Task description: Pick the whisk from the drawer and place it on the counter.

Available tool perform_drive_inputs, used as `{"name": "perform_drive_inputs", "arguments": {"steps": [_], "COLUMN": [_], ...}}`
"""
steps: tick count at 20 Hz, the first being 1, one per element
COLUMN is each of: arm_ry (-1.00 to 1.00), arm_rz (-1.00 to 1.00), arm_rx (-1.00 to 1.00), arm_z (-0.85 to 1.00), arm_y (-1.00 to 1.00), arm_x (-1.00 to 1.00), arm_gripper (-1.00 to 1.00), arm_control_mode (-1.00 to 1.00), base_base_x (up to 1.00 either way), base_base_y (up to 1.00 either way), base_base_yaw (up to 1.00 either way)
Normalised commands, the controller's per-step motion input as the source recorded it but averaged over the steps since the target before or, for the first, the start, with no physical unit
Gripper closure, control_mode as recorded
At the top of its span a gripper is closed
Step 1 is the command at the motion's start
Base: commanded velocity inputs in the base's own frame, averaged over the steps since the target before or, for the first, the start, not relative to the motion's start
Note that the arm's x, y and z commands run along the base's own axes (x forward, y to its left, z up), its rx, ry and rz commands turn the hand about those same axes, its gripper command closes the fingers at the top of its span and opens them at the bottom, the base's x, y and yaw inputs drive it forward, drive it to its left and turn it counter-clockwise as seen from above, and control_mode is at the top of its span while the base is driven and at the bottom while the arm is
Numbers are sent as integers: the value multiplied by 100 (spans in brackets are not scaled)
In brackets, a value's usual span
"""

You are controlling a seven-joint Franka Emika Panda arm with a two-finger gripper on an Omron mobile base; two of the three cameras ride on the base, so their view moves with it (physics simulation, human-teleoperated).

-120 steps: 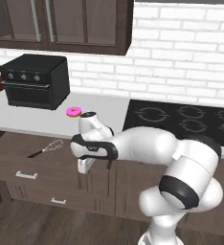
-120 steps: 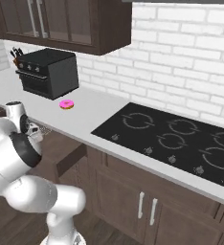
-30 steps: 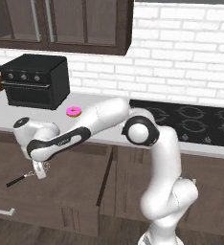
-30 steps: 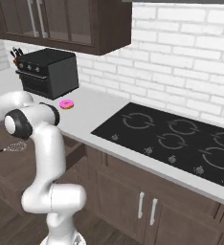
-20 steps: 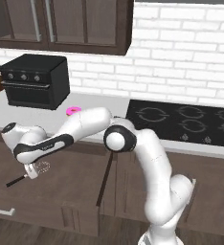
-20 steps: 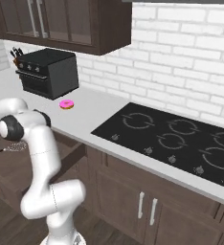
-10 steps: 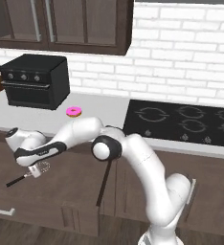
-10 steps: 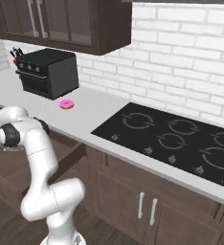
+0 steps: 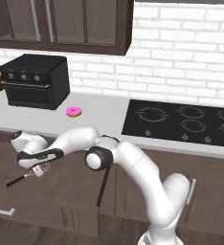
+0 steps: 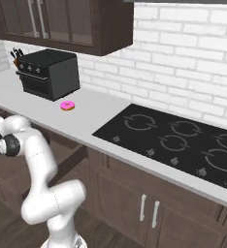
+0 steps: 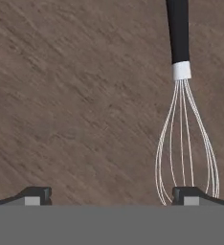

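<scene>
Dark wood grain, the floor of the open drawer (image 11: 75,95), runs across my hand view from edge to edge. My gripper (image 11: 113,196) is spread wide and holds nothing: one tip sits at the lower left of that view, the other at the lower right, with bare wood between them. The whisk (image 11: 183,110) lies flat on the drawer floor in the right half of that view, black handle running off the top edge, white collar below it, wire loops fanning down to the lower right. My right-hand tip overlaps the end of the loops; whether it touches the wire I cannot tell.

From the left base view, my arm reaches from the lower right across to the left of the frame, elbow bent near centre, forearm stretched leftward, hand turned down over the whisk (image 9: 28,175) in the drawer (image 9: 61,186). Above the drawer runs the grey counter (image 9: 99,119), carrying a pink donut (image 9: 74,112) and a black toaster oven (image 9: 35,81) at upper left; a black stovetop (image 9: 181,122) sits to the right.
</scene>
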Motion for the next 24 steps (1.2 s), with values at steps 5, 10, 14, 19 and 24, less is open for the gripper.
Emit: {"name": "perform_drive_inputs", "arguments": {"steps": [5,10,14,19,24], "arm_ry": [0,0,1,5,13], "arm_rz": [1,1,5,7,6], "arm_rx": [-2,0,0,0,-2], "arm_z": [-24,-1,-6,-16,-20], "arm_y": [41,62,47,25,0], "arm_x": [31,36,43,50,0], "arm_gripper": [-100,-100,-100,100,100], "arm_control_mode": [-100,-100,-100,-100,-100], "base_base_x": [0,0,0,0,0], "base_base_y": [0,0,0,0,0], "base_base_yaw": [0,0,0,0,0]}}
